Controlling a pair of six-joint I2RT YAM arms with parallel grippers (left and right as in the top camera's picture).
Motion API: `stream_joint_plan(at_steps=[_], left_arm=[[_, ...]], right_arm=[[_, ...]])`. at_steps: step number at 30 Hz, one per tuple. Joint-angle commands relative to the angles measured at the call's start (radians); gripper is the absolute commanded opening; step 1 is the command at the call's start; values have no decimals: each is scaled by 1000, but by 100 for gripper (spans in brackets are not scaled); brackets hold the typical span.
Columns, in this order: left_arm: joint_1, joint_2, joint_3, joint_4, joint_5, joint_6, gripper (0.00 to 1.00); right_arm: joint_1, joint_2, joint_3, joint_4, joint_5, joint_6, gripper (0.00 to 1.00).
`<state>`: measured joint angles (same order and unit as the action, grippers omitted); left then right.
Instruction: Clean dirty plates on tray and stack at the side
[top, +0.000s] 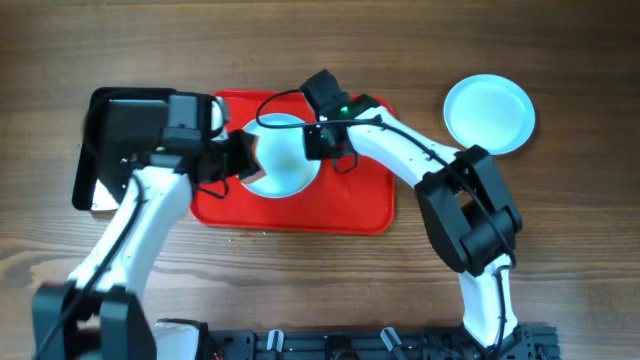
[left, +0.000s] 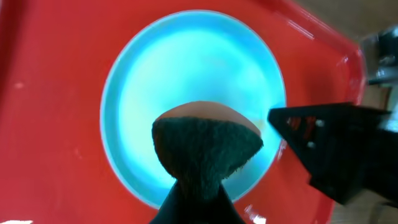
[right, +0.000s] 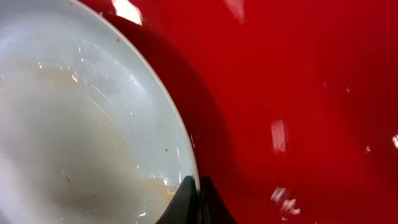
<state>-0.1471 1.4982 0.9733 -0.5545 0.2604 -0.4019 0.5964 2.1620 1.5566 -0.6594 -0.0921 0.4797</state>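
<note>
A: Smeared plate (left: 193, 74) on red tray (top: 340, 212). left claw (left: 196, 193) clamped on sponge (left: 205, 140), right claw (right: 196, 202) pinching plate rim.
B: Risk: scrubbing could break the rim pinch, and the plate skids.

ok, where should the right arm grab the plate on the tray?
Pinch the rim at its right edge, from the right. The plate is shallow and flat on the tray, so only the rim gives a pinch; the right gripper is shut there.
</note>
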Motion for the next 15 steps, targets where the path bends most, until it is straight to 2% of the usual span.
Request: stream_joint_plan(at_steps=[1,7,10,15], left_arm=[[-79,98,-7,128,12,-18,4],[-160,241,-7,286,12,-18,4],[-180,298,-7,292,-12,-18,4],[-185,338,-7,257,-143,-17,4]], right_arm=[[20,-26,-3,-36,13,17,4],[20,-26,-3,-53,-26,18,4],[20,-26,-3,-53,-28,17,4],[20,-26,-3,-53,-28,18,4]])
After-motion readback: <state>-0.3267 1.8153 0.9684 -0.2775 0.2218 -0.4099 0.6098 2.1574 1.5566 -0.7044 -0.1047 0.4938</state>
